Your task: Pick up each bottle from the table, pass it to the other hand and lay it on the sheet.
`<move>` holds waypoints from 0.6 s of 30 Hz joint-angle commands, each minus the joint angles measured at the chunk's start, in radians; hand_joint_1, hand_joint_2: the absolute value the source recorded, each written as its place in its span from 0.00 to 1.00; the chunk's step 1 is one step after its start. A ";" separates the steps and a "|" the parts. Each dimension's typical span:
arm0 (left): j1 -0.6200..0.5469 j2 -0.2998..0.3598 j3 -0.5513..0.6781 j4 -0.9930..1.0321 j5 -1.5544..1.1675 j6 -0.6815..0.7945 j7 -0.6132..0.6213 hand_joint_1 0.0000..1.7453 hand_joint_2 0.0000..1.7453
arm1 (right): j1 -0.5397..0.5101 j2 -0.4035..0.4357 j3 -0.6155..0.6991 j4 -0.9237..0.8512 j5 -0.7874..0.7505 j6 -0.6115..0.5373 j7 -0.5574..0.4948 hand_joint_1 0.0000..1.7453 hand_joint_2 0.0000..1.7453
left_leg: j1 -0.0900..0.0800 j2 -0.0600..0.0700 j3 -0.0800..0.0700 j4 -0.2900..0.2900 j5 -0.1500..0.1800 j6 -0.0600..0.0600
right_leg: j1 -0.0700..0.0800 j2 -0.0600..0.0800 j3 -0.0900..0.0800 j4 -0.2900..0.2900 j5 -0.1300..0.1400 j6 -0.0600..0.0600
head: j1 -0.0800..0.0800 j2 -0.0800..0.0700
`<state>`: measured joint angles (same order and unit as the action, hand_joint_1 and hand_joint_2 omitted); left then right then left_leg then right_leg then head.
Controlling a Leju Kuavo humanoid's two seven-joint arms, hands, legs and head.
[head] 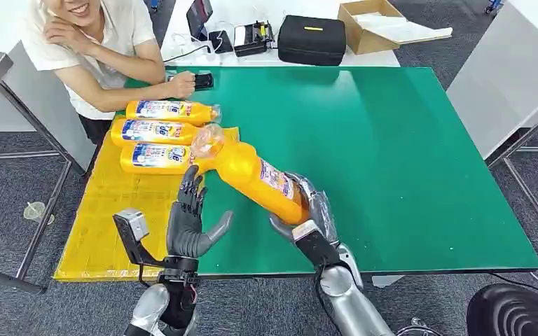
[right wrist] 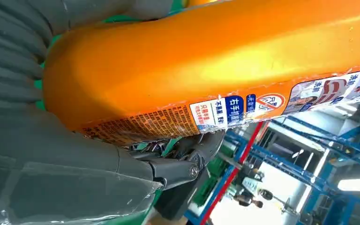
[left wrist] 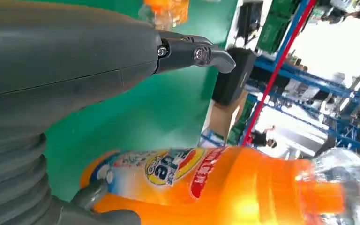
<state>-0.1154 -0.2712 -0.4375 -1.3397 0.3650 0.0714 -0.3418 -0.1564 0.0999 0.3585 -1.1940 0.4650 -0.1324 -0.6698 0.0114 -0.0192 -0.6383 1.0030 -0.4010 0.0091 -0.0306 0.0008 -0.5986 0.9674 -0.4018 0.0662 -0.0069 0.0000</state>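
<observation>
My right hand (head: 307, 208) grips the base of an orange bottle (head: 252, 171), holding it tilted above the green table (head: 392, 140) with its clear cap toward the yellow sheet (head: 112, 217). The right wrist view shows the same orange bottle (right wrist: 206, 61) close up in my right hand (right wrist: 51, 154). My left hand (head: 190, 220) is raised beside the bottle with fingers spread, holding nothing. From the left wrist, the bottle (left wrist: 215, 183) lies just beyond my left hand (left wrist: 75, 61). Three more orange bottles (head: 161, 133) lie side by side on the sheet's far end.
A person (head: 98, 49) leans on the table's far left corner, one hand by a dark phone (head: 203, 80). Beyond the table stand a black case (head: 312, 40), a cardboard box (head: 371, 24) and some devices. A metal frame (head: 35, 175) is at the left.
</observation>
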 commanded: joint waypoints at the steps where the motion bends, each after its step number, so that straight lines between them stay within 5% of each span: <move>1: -0.070 0.037 -0.075 0.077 0.032 -0.042 -0.007 0.00 1.00 | -0.070 0.011 0.170 0.123 -0.005 0.010 0.012 1.00 1.00 | 0.001 0.004 0.005 0.000 -0.002 0.000 | 0.001 0.002 0.005 -0.001 -0.001 -0.004 | 0.000 0.000; 5: -0.087 0.074 -0.088 0.052 0.014 -0.107 -0.007 0.00 1.00 | -0.077 0.003 0.245 0.131 0.006 0.036 0.006 1.00 1.00 | 0.000 0.002 0.003 -0.001 -0.001 0.000 | 0.001 0.001 0.003 -0.001 0.000 -0.002 | 0.000 0.000; 11: -0.150 0.046 -0.041 0.134 0.067 -0.210 -0.014 0.00 1.00 | -0.098 -0.018 0.318 0.064 -0.064 0.174 0.000 1.00 1.00 | 0.000 0.001 0.002 0.000 -0.001 0.000 | 0.001 0.000 0.002 0.000 -0.001 -0.003 | 0.000 0.000; 18: -0.154 0.043 -0.050 0.133 0.073 -0.242 -0.024 0.00 1.00 | -0.108 -0.028 0.331 0.074 -0.077 0.208 -0.009 1.00 1.00 | 0.000 0.000 0.002 0.000 0.000 0.000 | 0.001 0.000 0.002 -0.001 -0.001 -0.002 | 0.000 0.000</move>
<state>-0.1983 -0.2480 -0.4601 -1.2955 0.4295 -0.1278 -0.3620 -0.2147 0.1114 0.5863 -1.1501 0.3975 0.0225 -0.6680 0.0115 -0.0195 -0.6386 1.0030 -0.4006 0.0091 -0.0307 0.0007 -0.5987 0.9675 -0.4017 0.0662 -0.0069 0.0000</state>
